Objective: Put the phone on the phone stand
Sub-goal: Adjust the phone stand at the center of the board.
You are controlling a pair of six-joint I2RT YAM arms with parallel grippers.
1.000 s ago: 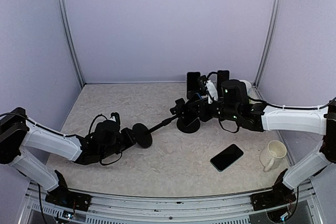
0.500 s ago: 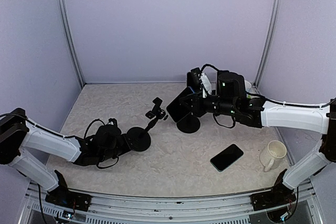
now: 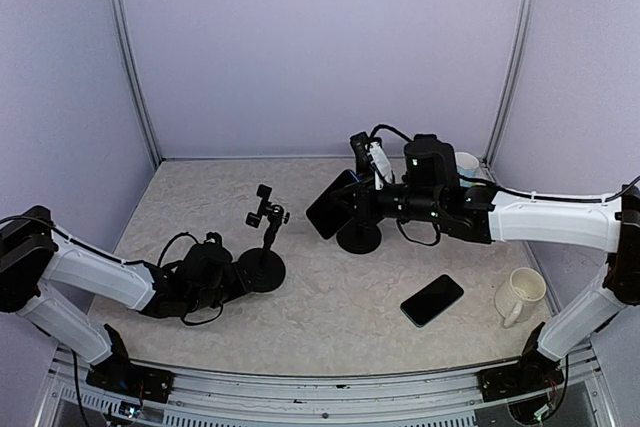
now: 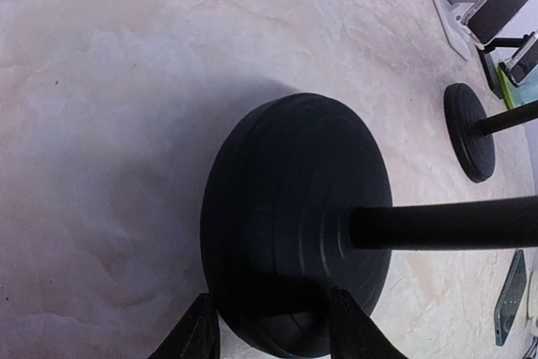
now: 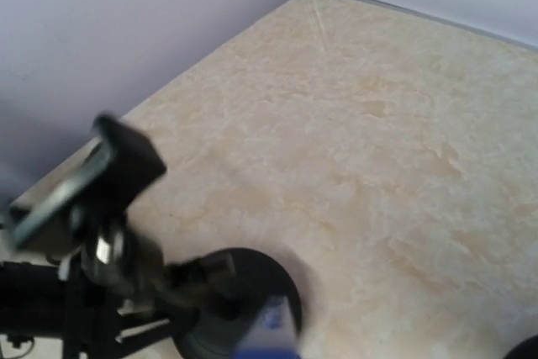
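Observation:
The phone [image 3: 432,299], dark and flat, lies on the table at the right; it also shows in the left wrist view [image 4: 508,300]. The phone stand [image 3: 265,237] stands upright left of centre, with a round black base [image 4: 294,224], a thin post and an empty clamp [image 5: 113,170] on top. My left gripper [image 4: 273,325] is low on the table with a finger on each side of the base's near rim. My right gripper [image 3: 352,202] hovers mid-table behind a dark flat rectangle [image 3: 328,205]. The blurred right wrist view does not show its fingers.
A second round black base [image 3: 358,237] with a post stands under my right arm. A cream mug [image 3: 520,294] stands at the right near the front. More phones on small stands [image 4: 503,2] are at the back right.
The phone stand was lying on the table between both grippers; it has swung upright on its base at my left gripper. My right arm has moved a little to the left.

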